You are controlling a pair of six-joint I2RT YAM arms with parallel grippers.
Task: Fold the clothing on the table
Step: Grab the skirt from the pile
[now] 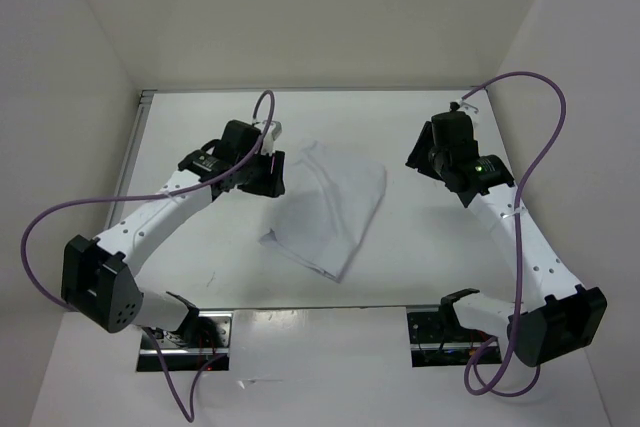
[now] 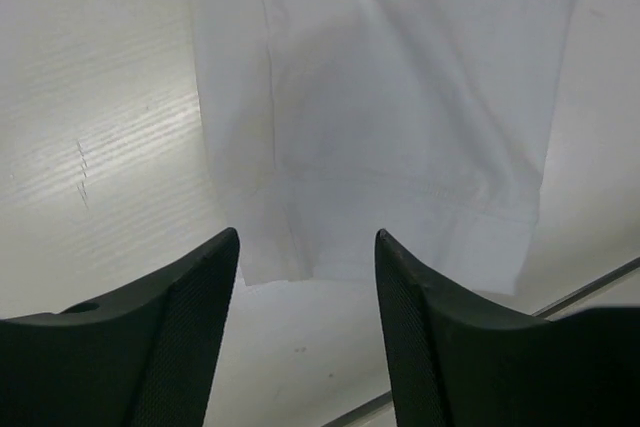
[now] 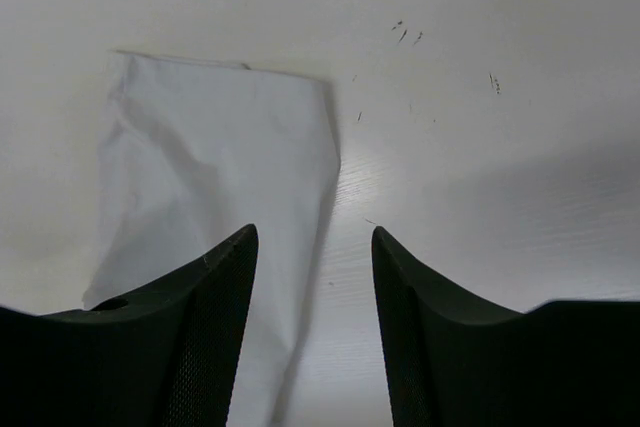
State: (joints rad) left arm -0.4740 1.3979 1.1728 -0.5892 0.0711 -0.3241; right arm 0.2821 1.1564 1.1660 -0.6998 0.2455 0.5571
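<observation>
The clothing [image 1: 330,209] is a white garment lying flat and folded over in the middle of the white table [image 1: 430,257]. My left gripper [image 1: 272,175] hovers at its left edge, open and holding nothing. In the left wrist view the clothing's hemmed end [image 2: 400,97] lies just beyond the black fingers [image 2: 190,307], with bare table between them. My right gripper [image 1: 425,159] is to the right of the clothing, apart from it, open and empty. The right wrist view has the clothing [image 3: 215,177] reaching under the left finger [image 3: 215,297], its edge running between the jaws.
White walls enclose the table on the left, back and right. A metal strip [image 1: 143,112] runs along the table's left edge. Purple cables [image 1: 540,127] loop off both arms. The arm bases [image 1: 185,332] sit at the near edge.
</observation>
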